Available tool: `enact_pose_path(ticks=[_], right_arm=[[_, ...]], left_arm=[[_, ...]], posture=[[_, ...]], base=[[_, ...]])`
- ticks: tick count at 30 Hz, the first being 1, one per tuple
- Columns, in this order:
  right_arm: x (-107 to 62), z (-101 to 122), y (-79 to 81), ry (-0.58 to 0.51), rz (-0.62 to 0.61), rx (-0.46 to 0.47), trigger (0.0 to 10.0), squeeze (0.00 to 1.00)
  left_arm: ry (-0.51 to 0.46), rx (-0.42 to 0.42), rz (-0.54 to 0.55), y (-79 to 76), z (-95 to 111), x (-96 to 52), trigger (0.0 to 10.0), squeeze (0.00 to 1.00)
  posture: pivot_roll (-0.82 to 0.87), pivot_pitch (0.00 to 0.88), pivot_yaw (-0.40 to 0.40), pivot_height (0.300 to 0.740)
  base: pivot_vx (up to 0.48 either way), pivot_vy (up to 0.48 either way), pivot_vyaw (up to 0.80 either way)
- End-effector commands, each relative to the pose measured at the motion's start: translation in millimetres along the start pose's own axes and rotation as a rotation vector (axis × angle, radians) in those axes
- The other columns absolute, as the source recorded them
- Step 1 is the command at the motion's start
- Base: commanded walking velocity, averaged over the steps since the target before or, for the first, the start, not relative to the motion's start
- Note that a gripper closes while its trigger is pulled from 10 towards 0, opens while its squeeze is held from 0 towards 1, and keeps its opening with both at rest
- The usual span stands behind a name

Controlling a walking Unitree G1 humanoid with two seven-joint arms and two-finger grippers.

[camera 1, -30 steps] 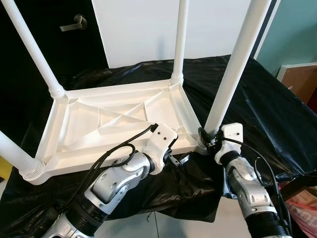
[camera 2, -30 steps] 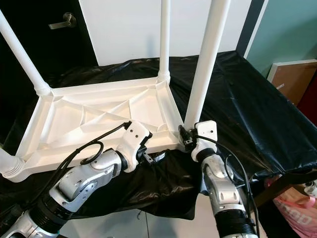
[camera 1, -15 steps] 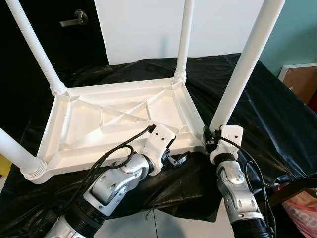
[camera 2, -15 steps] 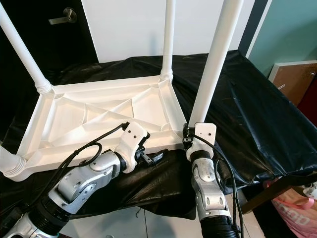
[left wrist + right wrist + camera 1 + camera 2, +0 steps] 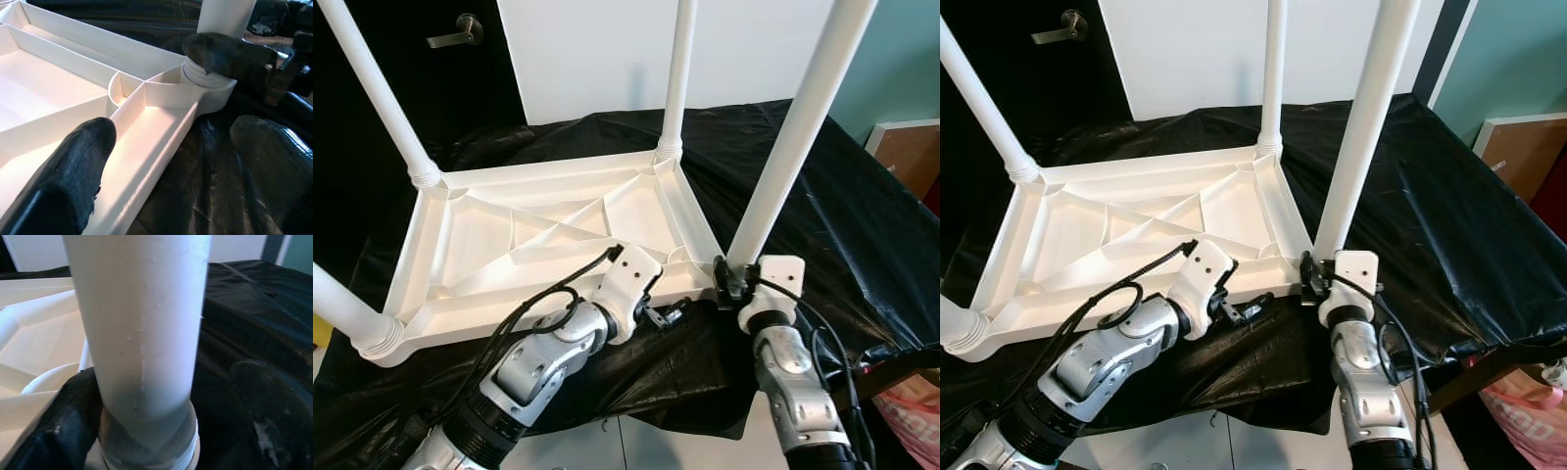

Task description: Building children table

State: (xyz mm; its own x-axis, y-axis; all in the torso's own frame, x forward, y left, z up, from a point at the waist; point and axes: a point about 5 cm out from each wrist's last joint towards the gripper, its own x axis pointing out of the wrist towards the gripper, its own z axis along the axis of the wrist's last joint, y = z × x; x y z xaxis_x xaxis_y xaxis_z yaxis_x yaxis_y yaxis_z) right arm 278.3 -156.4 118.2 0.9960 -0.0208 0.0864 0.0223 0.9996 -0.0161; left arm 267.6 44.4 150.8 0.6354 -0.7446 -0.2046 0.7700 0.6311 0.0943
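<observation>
While the upturned children table [image 5: 548,245] rests on the black-draped worktop [image 5: 862,225], the right end effector [image 5: 732,281] straddles its near leg [image 5: 783,157], fingers spread; the left end effector [image 5: 668,315], also spread, should brace the rim.

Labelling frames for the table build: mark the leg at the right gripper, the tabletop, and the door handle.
table leg [image 5: 783,157], left eye view, mid shaft.
tabletop [image 5: 489,235], left eye view, ribbed underside.
door handle [image 5: 450,37], left eye view, lever.
right gripper [image 5: 732,279], left eye view, at the leg's base.

Upturned table [image 5: 548,235] is lying on sheet [image 5: 862,225]; door [image 5: 431,69] is standing behind, apparently shut.
</observation>
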Motion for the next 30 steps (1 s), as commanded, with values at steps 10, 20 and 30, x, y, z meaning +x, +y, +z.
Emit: enact_pose_path(ticks=[10, 20, 30], right_arm=[[-3.8, 8.3, -16.8, -0.033, 0.165, 0.005, 10.0, 0.00], [4.6, 12.2, -26.4, -0.005, 0.514, -0.057, 10.0, 0.00], [20.8, 9.8, -23.3, 0.048, 0.707, -0.133, 10.0, 0.00]], left_arm=[[-0.007, 0.008, -0.135, -7.5, 0.2, -0.7, 10.0, 0.00], [0.002, -0.004, -0.149, -8.6, -1.6, -2.5, 10.0, 0.00], [0.007, 0.010, -0.168, -6.9, 0.9, -2.9, 10.0, 0.00]], posture=[[-0.17, 0.061, 0.010, 0.740], [-0.15, 0.059, 0.015, 0.740], [-0.15, 0.054, 0.026, 0.740]], base=[[0.000, 0.000, 0.00], [0.000, 0.000, 0.00], [0.000, 0.000, 0.00]])
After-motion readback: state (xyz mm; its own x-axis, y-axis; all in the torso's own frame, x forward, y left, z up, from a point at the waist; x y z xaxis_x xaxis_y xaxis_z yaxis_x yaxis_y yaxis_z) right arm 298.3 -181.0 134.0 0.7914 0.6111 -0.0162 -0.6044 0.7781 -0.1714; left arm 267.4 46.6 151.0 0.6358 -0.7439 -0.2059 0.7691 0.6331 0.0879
